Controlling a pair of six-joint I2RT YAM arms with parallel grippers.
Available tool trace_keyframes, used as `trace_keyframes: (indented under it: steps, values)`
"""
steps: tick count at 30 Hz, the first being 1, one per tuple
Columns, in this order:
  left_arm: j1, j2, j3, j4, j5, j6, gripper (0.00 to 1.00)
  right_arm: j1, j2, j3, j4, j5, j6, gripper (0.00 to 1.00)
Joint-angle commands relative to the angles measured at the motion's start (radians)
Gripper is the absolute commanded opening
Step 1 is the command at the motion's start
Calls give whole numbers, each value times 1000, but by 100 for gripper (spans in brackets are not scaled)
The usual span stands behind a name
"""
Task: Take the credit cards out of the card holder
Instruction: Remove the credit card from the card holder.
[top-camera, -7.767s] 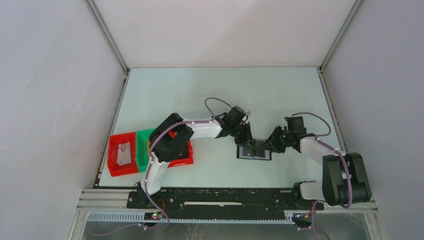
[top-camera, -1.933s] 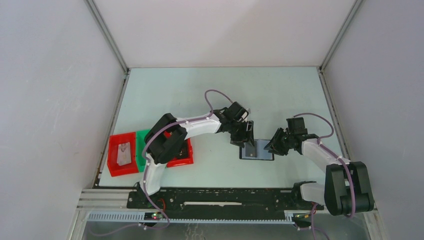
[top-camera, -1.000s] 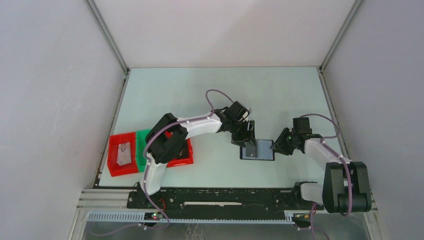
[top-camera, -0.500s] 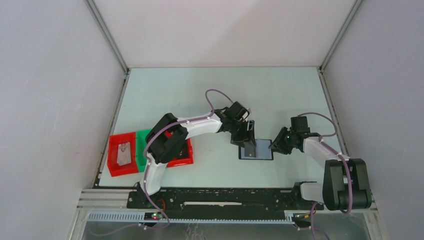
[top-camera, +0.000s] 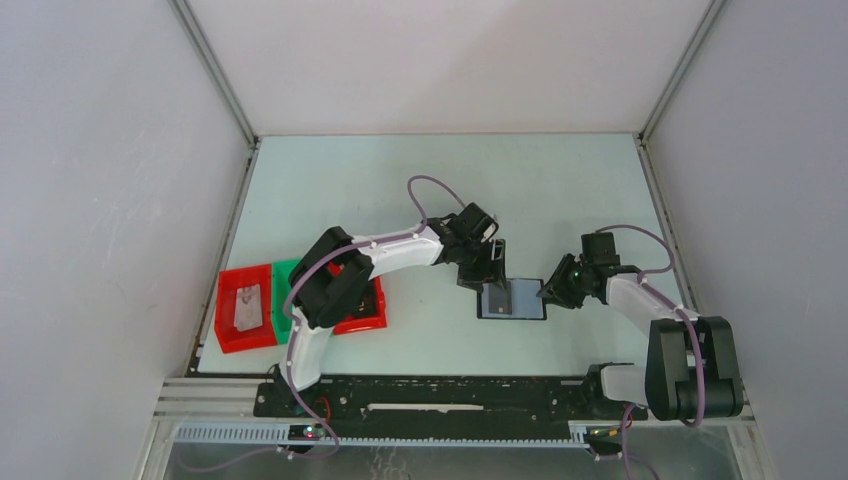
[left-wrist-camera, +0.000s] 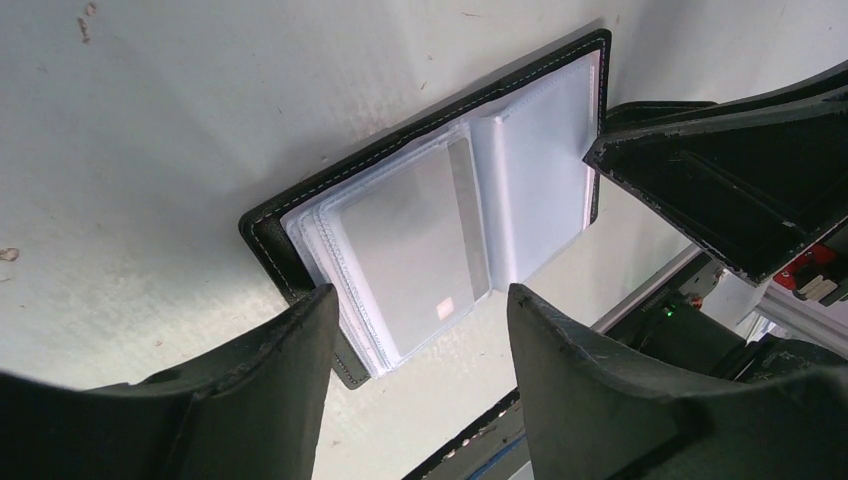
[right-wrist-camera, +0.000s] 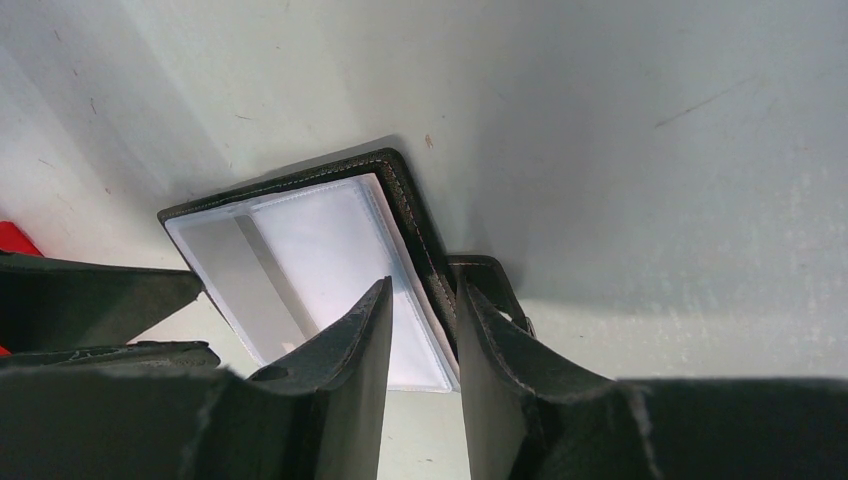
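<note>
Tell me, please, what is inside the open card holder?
The card holder holds clear plastic sleeves; a pale grey card shows through the top one on one side. Whether the stacked sleeves underneath hold more cards is hidden.

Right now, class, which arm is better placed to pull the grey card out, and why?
Left. The left fingers, open, straddle the grey card in its sleeve; the right fingers stand apart over the card holder edge.
</note>
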Motion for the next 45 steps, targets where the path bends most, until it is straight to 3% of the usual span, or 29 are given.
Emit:
trace_keyframes:
  steps: [1, 25, 33, 45]
  values:
    - [-5, -19, 22, 12, 15, 17, 67, 12, 18, 16, 13, 3, -8, 38]
    - [-19, 36, 95, 7, 87, 23, 67, 12, 11, 4, 16, 5, -7, 38]
    - [-22, 15, 90, -50, -13, 35, 68, 11, 11, 0, 19, 3, -6, 38]
    - [-23, 65, 112, -27, 75, 20, 68, 11, 5, 0, 14, 6, -5, 38]
